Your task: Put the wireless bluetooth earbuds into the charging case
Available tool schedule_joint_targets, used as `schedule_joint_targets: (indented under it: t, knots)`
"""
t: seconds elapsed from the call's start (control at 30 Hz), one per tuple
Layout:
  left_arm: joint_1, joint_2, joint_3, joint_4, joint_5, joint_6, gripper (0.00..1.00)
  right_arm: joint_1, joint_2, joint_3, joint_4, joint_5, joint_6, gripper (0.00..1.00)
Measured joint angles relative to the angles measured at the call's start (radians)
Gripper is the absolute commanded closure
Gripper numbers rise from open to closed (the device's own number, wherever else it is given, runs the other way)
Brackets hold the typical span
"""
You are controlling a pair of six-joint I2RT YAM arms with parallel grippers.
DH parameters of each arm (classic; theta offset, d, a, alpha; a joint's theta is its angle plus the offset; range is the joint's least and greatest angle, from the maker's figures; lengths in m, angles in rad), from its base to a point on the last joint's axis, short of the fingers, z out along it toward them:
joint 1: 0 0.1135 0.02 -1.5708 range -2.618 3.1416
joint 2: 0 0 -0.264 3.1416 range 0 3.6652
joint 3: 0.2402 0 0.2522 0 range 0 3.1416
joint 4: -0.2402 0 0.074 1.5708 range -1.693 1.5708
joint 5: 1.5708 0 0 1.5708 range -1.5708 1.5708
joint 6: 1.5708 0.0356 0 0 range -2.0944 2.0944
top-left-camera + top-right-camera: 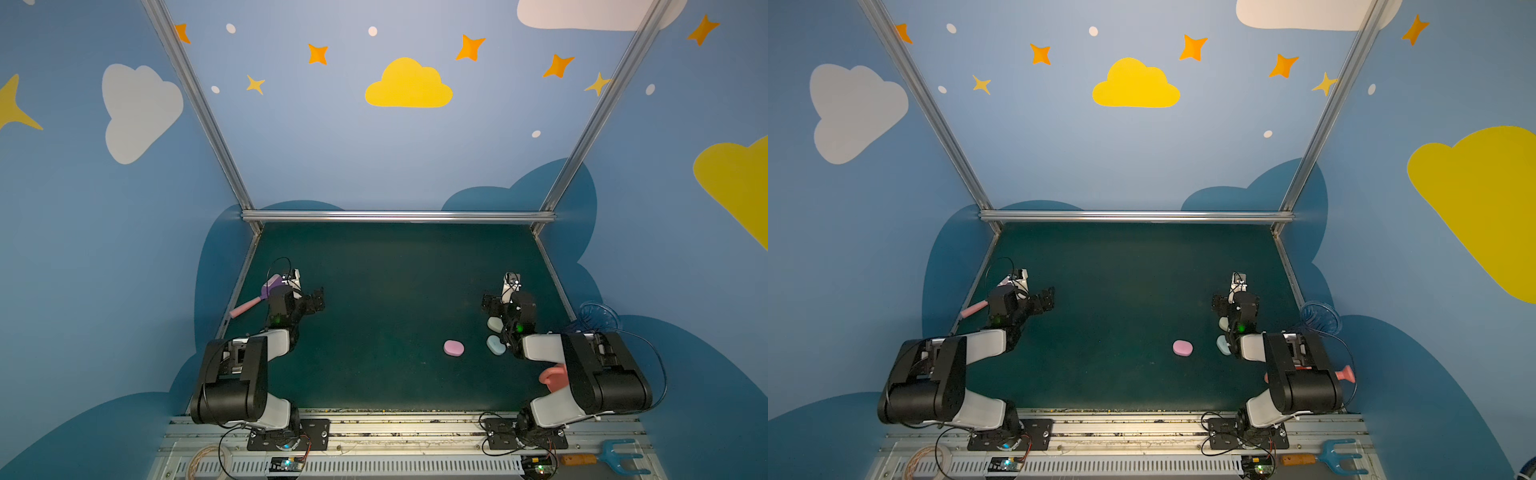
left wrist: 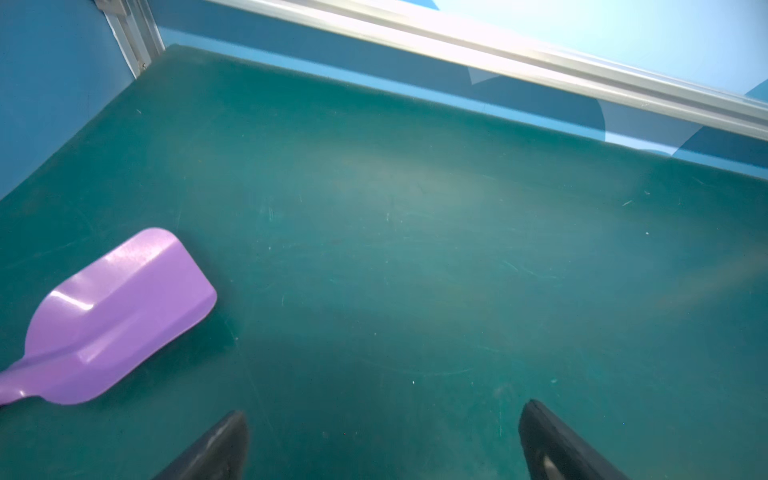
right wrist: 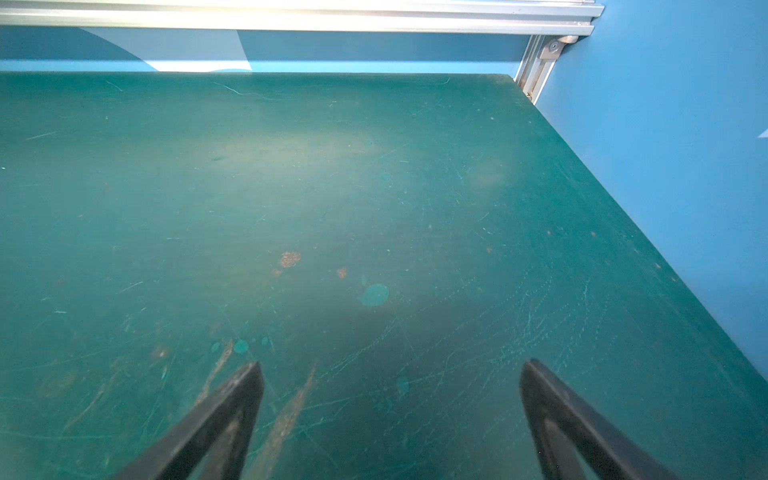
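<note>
Three small oval charging cases lie on the green mat at the right: a pink one point(image 1: 454, 348) point(image 1: 1182, 348), a pale blue one point(image 1: 495, 345) point(image 1: 1223, 345) and a whitish-mint one point(image 1: 494, 324) point(image 1: 1224, 323), the last two partly behind my right arm. No earbuds show in any view. My right gripper point(image 1: 488, 303) point(image 3: 392, 365) hovers open just beyond the mint case, over bare mat. My left gripper point(image 1: 317, 300) point(image 2: 384, 409) is open at the far left, nothing between its fingers.
A purple scoop point(image 2: 116, 320) point(image 1: 272, 286) with a pink handle lies beside the left gripper near the left wall. A pink object point(image 1: 552, 376) sits under the right arm. A clear blue plastic piece point(image 1: 598, 316) lies at the right edge. An aluminium rail point(image 1: 399, 216) bounds the back.
</note>
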Motion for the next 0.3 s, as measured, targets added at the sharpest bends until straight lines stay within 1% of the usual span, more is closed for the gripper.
schedule_joint_targets:
  t: [0.3]
  knots:
    - [-0.018,0.042,-0.024,0.059,-0.045,-0.003,0.00,-0.013,0.000,0.000,0.000,-0.018,0.001,0.03]
